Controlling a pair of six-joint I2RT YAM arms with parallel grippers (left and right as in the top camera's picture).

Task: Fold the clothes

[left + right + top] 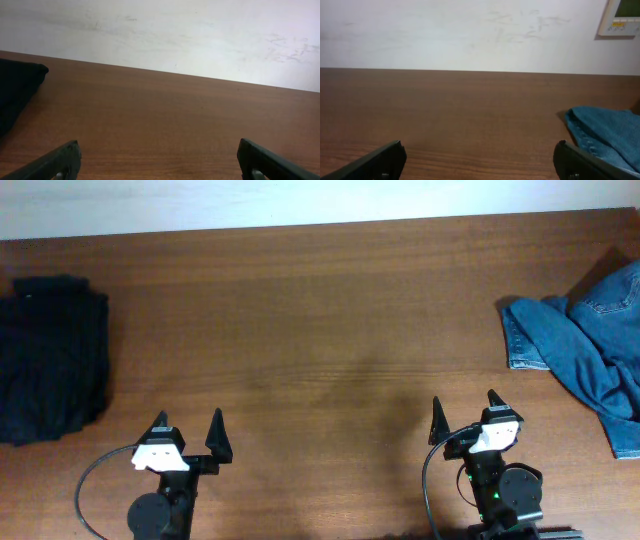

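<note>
A crumpled pair of blue jeans (590, 340) lies at the right edge of the wooden table (320, 330); a corner of it shows in the right wrist view (605, 132). A folded black garment (50, 355) lies at the left edge; its corner shows in the left wrist view (17, 90). My left gripper (188, 432) is open and empty near the front edge, right of the black garment; its jaws show in the left wrist view (159, 155). My right gripper (466, 412) is open and empty near the front edge, left of the jeans; its jaws show in the right wrist view (479, 155).
A pale wall (470, 35) runs behind the table's far edge. A small wall panel (622, 17) shows at the upper right of the right wrist view. Bare wood lies between the two garments.
</note>
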